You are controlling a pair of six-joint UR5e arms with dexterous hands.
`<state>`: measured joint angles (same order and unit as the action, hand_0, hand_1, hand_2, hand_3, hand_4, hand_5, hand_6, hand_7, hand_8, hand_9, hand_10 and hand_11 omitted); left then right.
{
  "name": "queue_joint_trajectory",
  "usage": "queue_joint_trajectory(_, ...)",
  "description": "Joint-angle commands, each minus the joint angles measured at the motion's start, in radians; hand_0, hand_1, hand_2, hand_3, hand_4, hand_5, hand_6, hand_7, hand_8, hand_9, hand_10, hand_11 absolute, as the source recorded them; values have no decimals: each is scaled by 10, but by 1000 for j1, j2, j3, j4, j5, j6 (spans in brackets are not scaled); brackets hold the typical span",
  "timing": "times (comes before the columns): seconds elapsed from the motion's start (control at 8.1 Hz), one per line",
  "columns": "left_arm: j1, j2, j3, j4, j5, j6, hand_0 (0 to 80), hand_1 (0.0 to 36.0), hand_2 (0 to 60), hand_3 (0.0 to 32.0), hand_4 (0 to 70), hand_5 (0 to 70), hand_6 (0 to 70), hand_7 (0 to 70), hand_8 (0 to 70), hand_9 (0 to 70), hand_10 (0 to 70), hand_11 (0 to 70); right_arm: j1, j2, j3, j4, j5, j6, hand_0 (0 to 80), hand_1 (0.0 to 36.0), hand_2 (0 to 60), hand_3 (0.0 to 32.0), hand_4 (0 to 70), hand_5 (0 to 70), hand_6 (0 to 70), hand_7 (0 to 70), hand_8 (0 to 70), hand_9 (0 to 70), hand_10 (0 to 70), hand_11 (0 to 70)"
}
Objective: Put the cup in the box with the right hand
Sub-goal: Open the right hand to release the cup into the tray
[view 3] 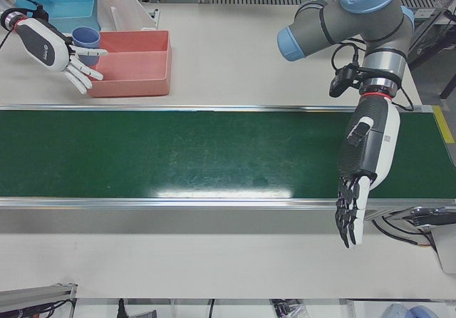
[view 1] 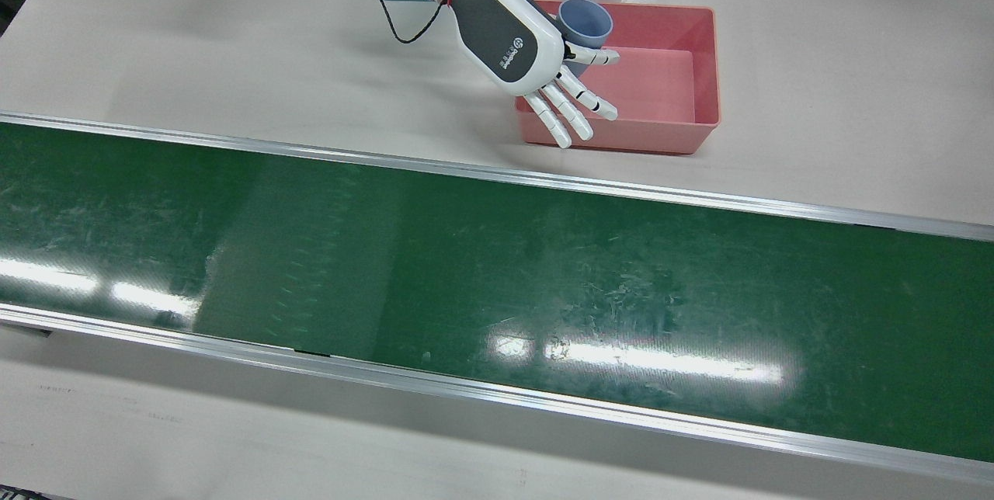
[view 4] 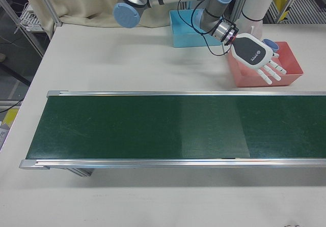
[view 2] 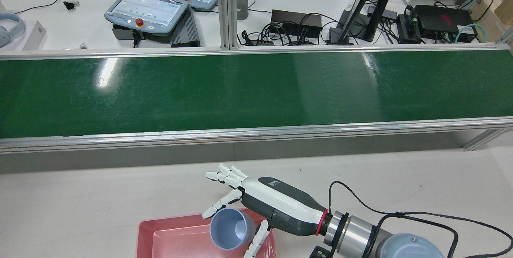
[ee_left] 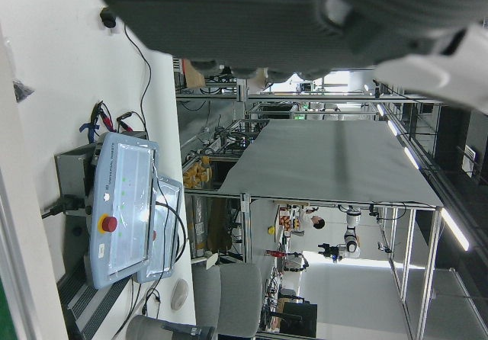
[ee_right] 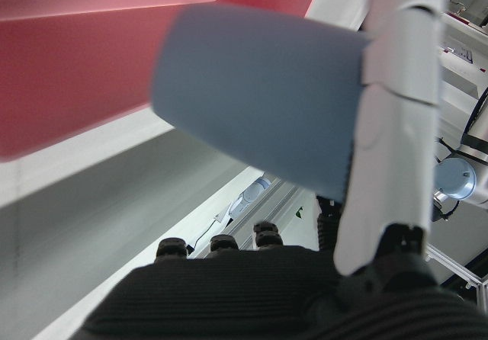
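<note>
In the front view the right hand (view 1: 519, 38), fingers spread wide, has the blue cup (view 1: 585, 23) at its 2 o'clock, tilted over the pink box (view 1: 703, 73), whether gripped I cannot tell

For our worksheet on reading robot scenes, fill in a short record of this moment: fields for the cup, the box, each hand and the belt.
cup: blue cup, over the box's corner, beside the right hand
box: pink box, nothing lying inside
right hand: right hand, fingers spread, over the box's edge
left hand: left hand, open, holding nothing, over the belt's operator-side edge
belt: green conveyor belt, bare
</note>
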<state>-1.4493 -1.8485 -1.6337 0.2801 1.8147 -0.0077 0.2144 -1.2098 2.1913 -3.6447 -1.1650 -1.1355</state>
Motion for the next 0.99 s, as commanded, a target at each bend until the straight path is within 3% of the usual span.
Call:
queue_joint_trajectory(0.0,0,0,0,1,0,0,0,0,0,0,0,0,0,0,0,0,0,0,-1,6,2,1,4,0,613,82,0,0,86,54,11,0,0,0,0,0)
queue_joint_trajectory(0.12,0,0,0,1,0,0,0,0,0,0,0,0,0,0,0,0,0,0,0,6,2,1,4,0,599,106,0,0,71,55,14,0,0,0,0,0)
queue_joint_trajectory(0.25,0,0,0,1,0,0,0,0,0,0,0,0,0,0,0,0,0,0,0,4,13,1,4,5,605,98,0,0,92,55,19,0,0,0,0,2)
queue_joint_trajectory(0.37,0,0,0,1,0,0,0,0,0,0,0,0,0,0,0,0,0,0,16,4,56,0,5,8,584,129,0,0,64,56,21,8,0,0,0,4)
queue_joint_trajectory(0.49,0,0,0,1,0,0,0,0,0,0,0,0,0,0,0,0,0,0,63,3,103,-2,7,8,600,116,0,0,90,57,25,21,0,0,0,8)
queue_joint_trajectory(0.62,0,0,0,1,0,0,0,0,0,0,0,0,0,0,0,0,0,0,139,0,138,-5,8,14,759,360,378,0,91,125,61,107,26,52,28,84)
queue_joint_trajectory(0.74,0,0,0,1,0,0,0,0,0,0,0,0,0,0,0,0,0,0,185,0,149,-3,30,86,800,360,68,0,170,149,77,151,49,86,42,110)
queue_joint_trajectory(0.86,0,0,0,1,0,0,0,0,0,0,0,0,0,0,0,0,0,0,241,-13,148,-3,53,228,800,304,0,0,209,127,85,220,62,118,46,108)
